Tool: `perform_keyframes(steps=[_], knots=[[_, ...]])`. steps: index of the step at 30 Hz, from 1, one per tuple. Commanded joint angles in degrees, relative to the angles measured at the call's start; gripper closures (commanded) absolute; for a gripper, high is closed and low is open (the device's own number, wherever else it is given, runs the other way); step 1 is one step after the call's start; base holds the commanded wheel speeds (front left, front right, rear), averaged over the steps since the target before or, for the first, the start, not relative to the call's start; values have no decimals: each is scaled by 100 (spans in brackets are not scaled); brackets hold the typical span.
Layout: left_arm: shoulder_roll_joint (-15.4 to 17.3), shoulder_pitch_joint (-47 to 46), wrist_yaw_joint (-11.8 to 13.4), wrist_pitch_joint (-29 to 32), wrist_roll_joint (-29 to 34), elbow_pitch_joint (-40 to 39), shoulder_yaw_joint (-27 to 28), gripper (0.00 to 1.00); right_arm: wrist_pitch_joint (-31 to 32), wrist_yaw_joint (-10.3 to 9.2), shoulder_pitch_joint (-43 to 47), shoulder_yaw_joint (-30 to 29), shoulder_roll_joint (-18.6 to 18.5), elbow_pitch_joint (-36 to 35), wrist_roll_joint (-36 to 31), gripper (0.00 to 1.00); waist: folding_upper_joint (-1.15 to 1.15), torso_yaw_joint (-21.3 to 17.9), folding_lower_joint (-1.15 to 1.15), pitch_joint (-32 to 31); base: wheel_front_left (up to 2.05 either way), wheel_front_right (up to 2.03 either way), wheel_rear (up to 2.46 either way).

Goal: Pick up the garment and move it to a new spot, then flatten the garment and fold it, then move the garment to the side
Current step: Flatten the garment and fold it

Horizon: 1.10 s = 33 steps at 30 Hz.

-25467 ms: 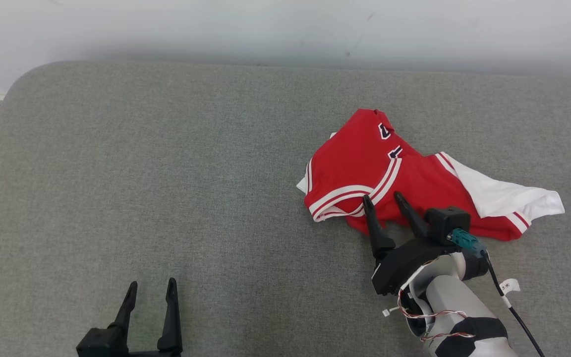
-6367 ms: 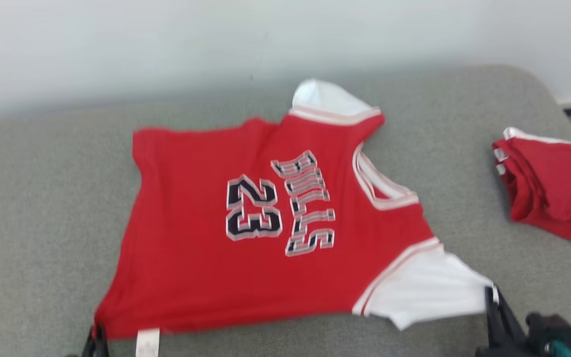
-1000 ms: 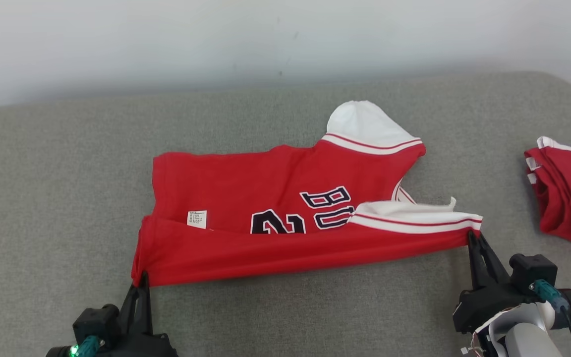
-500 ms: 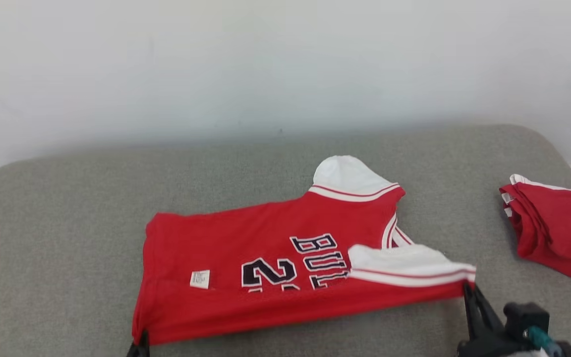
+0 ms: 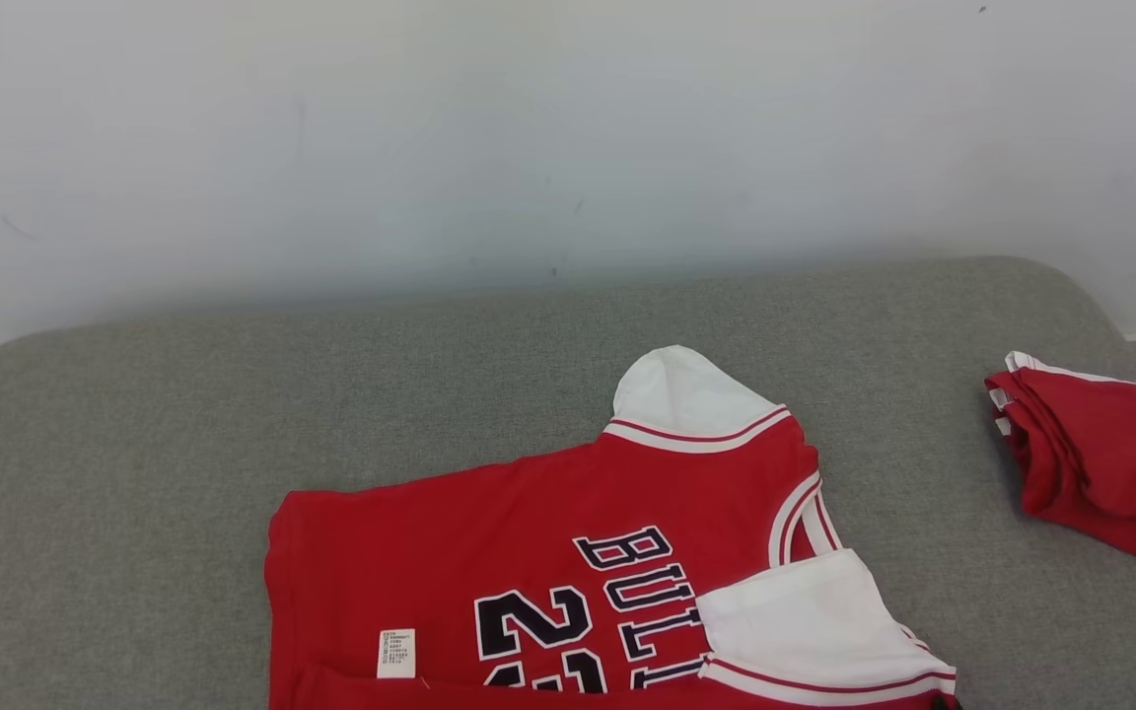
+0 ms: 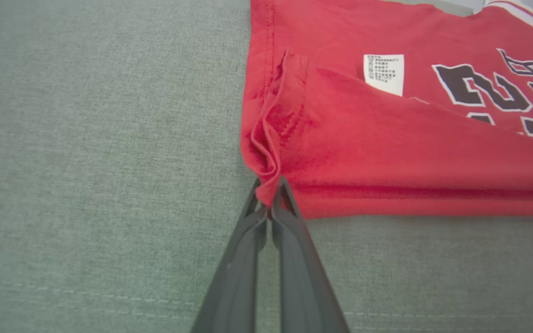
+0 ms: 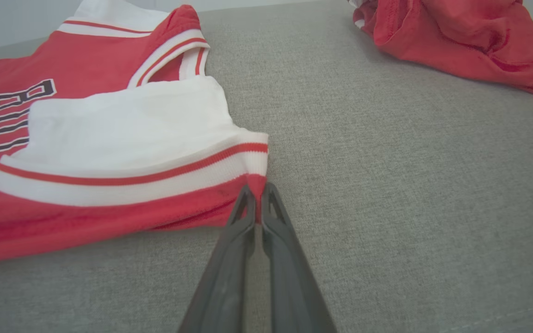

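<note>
The garment [image 5: 548, 552] is a soft red sports shirt. It lies on the gray pad [image 5: 183, 444], near the front edge and a bit to the right in the head view. Big dark letters and numbers [image 5: 568, 621] with white edges run across it. Its two short sleeves are white, each with a red and white striped band. One sleeve [image 5: 691, 394] points toward the wall. The other sleeve [image 5: 805, 616] is folded over on top of the red cloth. The near edge of the shirt is turned up and over itself in a long, smooth fold. A small white label [image 5: 395, 653] with tiny print peeks out beside that fold.

The left gripper [image 6: 271, 199] is pinched tight on the bunched, wrinkly red corner at the hem. The right gripper [image 7: 257, 194] is pinched tight on the corner just under the striped sleeve band.

The pad looks rough and woven, with rounded corners. Well apart to the right sits a crumpled red pile [image 5: 1100, 463] with a bit of white; it may be more clothing, but its shape is hard to tell. Behind the pad is a plain pale wall [image 5: 529, 128].
</note>
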Motion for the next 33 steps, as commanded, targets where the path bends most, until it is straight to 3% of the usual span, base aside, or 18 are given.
perform_keyframes(steps=[1,3,4,5,6,14,19,26,33], knots=[[43,90,71,-16,-42,58,16,100,0,-20,99,-58,-26,-11,-11,100,0,2,0,10,0,0,0],[43,98,84,-16,-27,147,-20,100,0,-20,122,-67,-16,-6,-10,100,0,2,0,23,0,0,0],[44,81,93,-16,-39,191,-30,96,0,-20,115,-68,-16,-3,-15,83,0,-2,0,37,0,0,0],[44,39,119,-16,-41,185,-21,67,0,-20,86,-76,-13,-13,-35,36,0,-4,0,51,0,0,0],[46,-5,140,-16,-32,142,8,2,0,-20,44,-84,-7,-24,-49,0,0,-2,0,67,0,0,0],[29,-293,179,-16,184,-428,220,0,1,-19,-338,-138,-5,-364,-183,0,0,63,0,265,0,0,0],[174,-788,42,-16,368,-453,411,0,1,-19,-672,-36,49,-476,-223,0,0,117,0,447,0,0,0],[412,-1886,-21,-16,543,-8,467,0,1,-19,-1220,181,1,-560,-248,0,0,145,0,894,0,0,0],[644,-3209,-96,-8,570,972,354,0,1,-19,-1817,461,-85,-591,-209,0,0,80,0,1380,0,0,0]])
